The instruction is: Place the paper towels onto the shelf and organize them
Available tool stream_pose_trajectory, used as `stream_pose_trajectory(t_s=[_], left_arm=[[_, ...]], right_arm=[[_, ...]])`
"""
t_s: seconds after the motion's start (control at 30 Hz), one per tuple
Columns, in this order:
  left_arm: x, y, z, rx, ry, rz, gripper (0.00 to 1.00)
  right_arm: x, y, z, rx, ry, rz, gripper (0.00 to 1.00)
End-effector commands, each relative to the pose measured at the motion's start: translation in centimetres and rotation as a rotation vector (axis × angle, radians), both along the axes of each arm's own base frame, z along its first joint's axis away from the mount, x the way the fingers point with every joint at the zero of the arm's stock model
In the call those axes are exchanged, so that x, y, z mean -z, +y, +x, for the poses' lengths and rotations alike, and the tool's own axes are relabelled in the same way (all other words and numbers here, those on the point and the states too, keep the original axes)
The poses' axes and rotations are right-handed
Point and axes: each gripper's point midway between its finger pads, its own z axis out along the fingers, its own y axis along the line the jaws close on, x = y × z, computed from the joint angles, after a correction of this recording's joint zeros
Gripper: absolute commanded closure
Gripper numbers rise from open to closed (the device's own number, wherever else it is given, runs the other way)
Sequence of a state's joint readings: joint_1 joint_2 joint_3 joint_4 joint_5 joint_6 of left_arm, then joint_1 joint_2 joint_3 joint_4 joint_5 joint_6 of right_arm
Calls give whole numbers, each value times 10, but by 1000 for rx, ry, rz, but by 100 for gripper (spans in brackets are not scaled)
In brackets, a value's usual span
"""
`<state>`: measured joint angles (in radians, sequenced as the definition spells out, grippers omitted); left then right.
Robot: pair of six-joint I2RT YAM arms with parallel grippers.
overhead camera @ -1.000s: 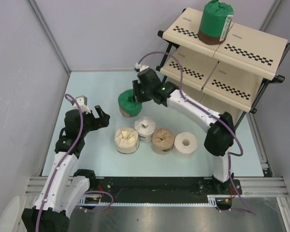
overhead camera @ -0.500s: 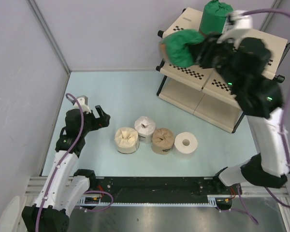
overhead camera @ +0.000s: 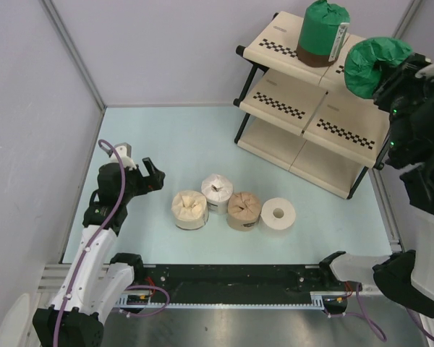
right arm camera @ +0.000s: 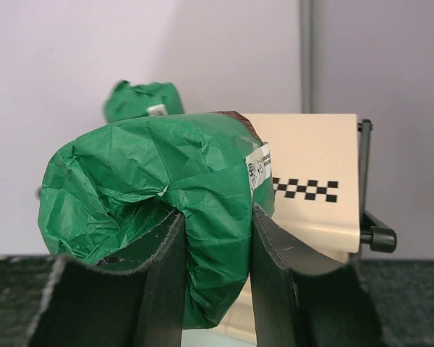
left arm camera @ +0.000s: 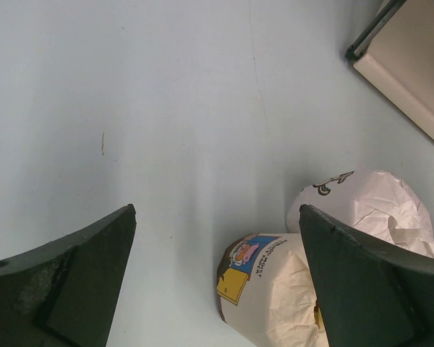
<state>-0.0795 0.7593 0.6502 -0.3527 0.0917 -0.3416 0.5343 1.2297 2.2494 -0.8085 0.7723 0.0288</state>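
I am on the step of putting a roll on the shelf (overhead camera: 275, 45). My right pincer (right arm camera: 215, 238) is part way shut and squeezes a green roll (overhead camera: 376, 61). One finger is in the hole in its end and the other is outside, and the paper crinkles in where they press. The roll lies on its side in my grip, up high by the right half of the top board. It does not look like it touches the board yet.

The other green roll (overhead camera: 322, 32) stands on that top board, just to the left. I think the two greens belong side by side. So next I need to bring my roll down onto the bare spot to the right of that one, turn it so it stands, and only then let go. If I let go too soon, it could roll off the edge.

My left pincer (left arm camera: 217, 210) is wide open and holds nothing. It hangs low over the table (overhead camera: 173, 137), near the rolls that wait there.

Four rolls sit close in a row: a cream roll (overhead camera: 189, 209), a white roll (overhead camera: 217, 192), a tan roll (overhead camera: 244, 210) and a bare roll (overhead camera: 278, 214) with a hole in the middle. The two lower boards look bare.

The table is flat, smooth and pale blue-green. Plain pale walls (overhead camera: 166, 50) stand around it, and the shelf is in the far right corner.
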Motion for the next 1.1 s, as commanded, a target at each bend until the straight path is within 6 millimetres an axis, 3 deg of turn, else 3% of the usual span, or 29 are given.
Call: stream_pose_trajectory(t_s=[0.0, 0.23, 0.27, 0.4, 0.67, 0.77, 1.07], left_arm=[[-7, -2, 3, 6, -21, -25, 0], [-8, -4, 4, 15, -27, -28, 0], [-8, -4, 4, 13, -27, -28, 0], [-8, -4, 5, 16, -26, -28, 0], [-8, -3, 5, 13, -26, -28, 0], [-7, -3, 5, 13, -24, -28, 0], [-6, -3, 5, 13, -20, -28, 0]], right_arm=[[-4, -10, 24, 96, -19, 4, 78], [4, -20, 66, 60, -18, 51, 78], [5, -30, 68, 84, -18, 57, 78], [8, -38, 80, 58, -19, 88, 78], [21, -28, 108, -58, 20, 108, 78], [25, -39, 112, -41, 27, 119, 78], [41, -34, 133, -115, 71, 148, 75]])
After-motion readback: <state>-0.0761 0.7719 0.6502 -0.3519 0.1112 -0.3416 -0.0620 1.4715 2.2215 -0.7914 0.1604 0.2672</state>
